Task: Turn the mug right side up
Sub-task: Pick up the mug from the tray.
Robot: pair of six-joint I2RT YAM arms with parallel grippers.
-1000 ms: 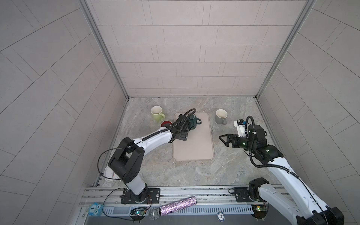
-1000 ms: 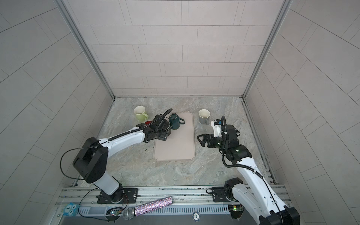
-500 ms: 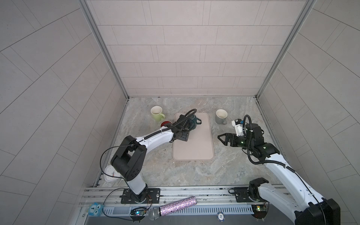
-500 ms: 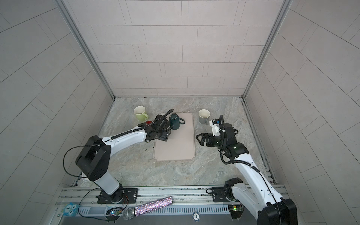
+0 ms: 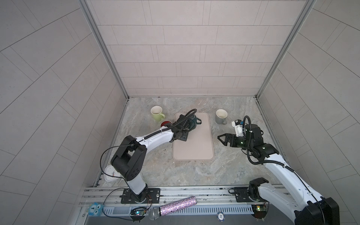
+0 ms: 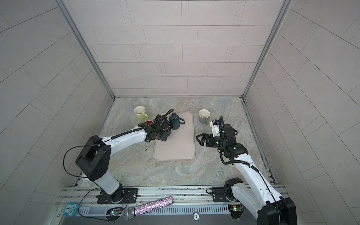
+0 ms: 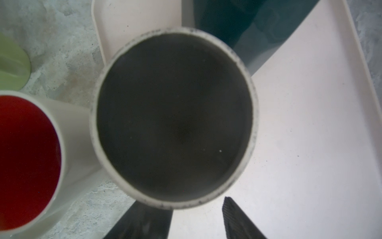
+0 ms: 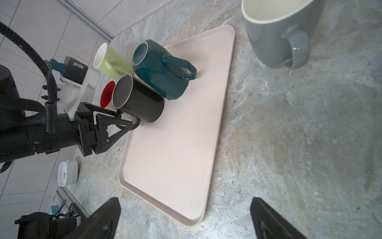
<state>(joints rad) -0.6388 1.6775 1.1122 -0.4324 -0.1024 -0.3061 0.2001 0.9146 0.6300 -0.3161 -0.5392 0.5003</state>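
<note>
A black mug [image 8: 142,103] stands upside down on the left edge of the pink tray [image 8: 175,149]. Its flat dark base with a pale ring fills the left wrist view [image 7: 174,118]. My left gripper [image 8: 126,119] [image 7: 197,204] [image 6: 164,133] reaches in low from the left. Its jaws are partly closed on either side of the mug's handle, and bare tray still shows between the fingertips. A teal mug [image 8: 159,70] [image 5: 194,121] also stands upside down, just behind the black one. My right gripper [image 5: 219,137] [image 8: 185,199] hovers wide open and holds nothing, right of the tray.
A white mug with a red inside [image 5: 166,123] stands upright against the black mug's left side. A green mug [image 5: 156,114] is behind it. A grey mug [image 5: 221,116] stands upright right of the tray. A white timer [image 5: 111,173] lies at the front left.
The left jaws have narrowed around the black mug's handle. The mugs have not moved, and the right arm has barely shifted.
</note>
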